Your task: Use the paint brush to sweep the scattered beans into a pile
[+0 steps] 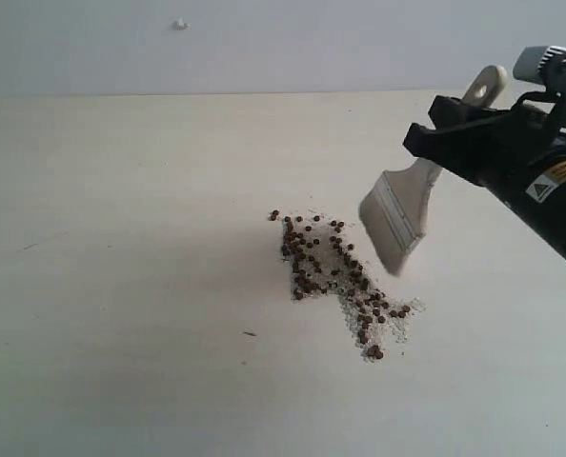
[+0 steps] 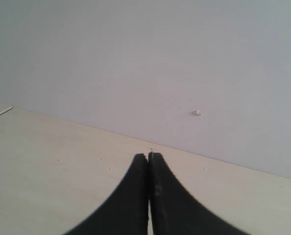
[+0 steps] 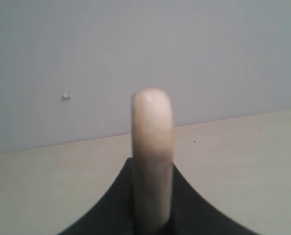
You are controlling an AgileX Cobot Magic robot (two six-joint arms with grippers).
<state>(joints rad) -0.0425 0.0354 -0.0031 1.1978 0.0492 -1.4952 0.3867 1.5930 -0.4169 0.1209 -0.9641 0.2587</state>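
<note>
Small reddish-brown beans (image 1: 333, 278) mixed with white grains lie in a loose, arrow-shaped patch near the middle of the pale table (image 1: 121, 286). The paint brush (image 1: 402, 211) hangs tilted just right of and above the patch, its whitish bristles (image 1: 390, 249) pointing down near the beans. My right gripper (image 1: 447, 135) is shut on the cream handle (image 3: 152, 156), which sticks up between its black jaws in the right wrist view. My left gripper (image 2: 149, 155) is shut with nothing in it, over bare table; it does not show in the exterior view.
A grey-white wall (image 1: 264, 48) with a small white knob (image 1: 180, 24) rises behind the table. A tiny dark speck (image 1: 250, 333) lies on the table in front of the beans. Bare tabletop stretches left of the beans.
</note>
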